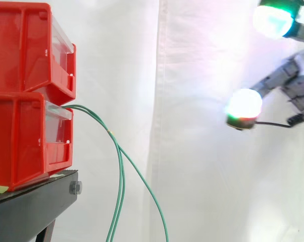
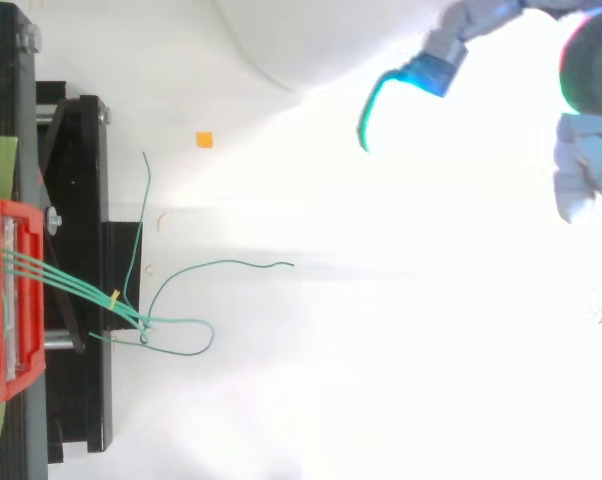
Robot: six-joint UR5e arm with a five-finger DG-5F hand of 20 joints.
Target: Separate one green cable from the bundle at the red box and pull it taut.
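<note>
We're in a robotics lab test bay, and the set-up gives it away. A plain white curtain (image 1: 192,151) hangs as the backdrop right behind the glowing fingertips (image 1: 244,105) of a robot hand (image 1: 293,83). That hand is spread loose in mid-air with nothing in it. Well clear of those fingers, across the open gap, two red storage bins (image 1: 26,136) sit stacked on a black metal stand (image 1: 31,212). A bolt head (image 1: 75,188) shows at its corner, so this is rig hardware, not furniture. Thin green cables (image 1: 120,176) trail out of the lower bin and hang down, nearer the bins than the fingers. From above, a small orange square (image 2: 204,140) sits on the pale surface, closer to the stand than to the fingers.
</note>
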